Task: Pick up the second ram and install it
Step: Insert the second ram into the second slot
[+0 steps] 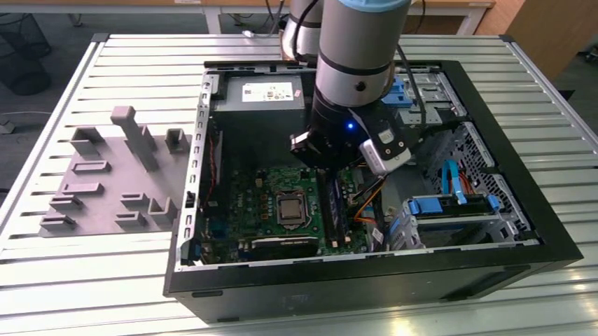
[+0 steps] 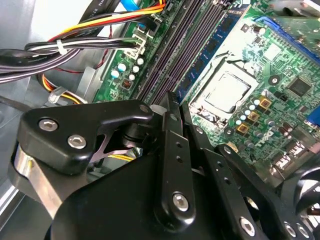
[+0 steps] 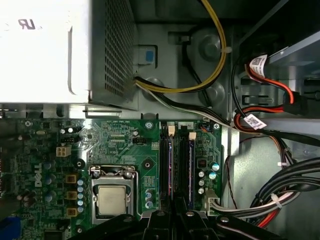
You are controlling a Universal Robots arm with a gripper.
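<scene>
Ribbed metal table [image 1: 112,280] carries open computer case [image 1: 551,245], grey fixture [image 1: 112,175]; fingers' state unreadable.

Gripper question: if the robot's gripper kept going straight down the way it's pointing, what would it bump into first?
Probably the memory slots on the green motherboard. In both wrist views the gripper points down right over those long dark slots, beside the silver processor. How far above them it sits is hard to tell.

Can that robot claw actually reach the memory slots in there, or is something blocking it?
Probably yes. The gripper hangs right over the memory slots beside the processor, inside the open computer case. The bundled cables lie off to one side, not across the slots.
</scene>
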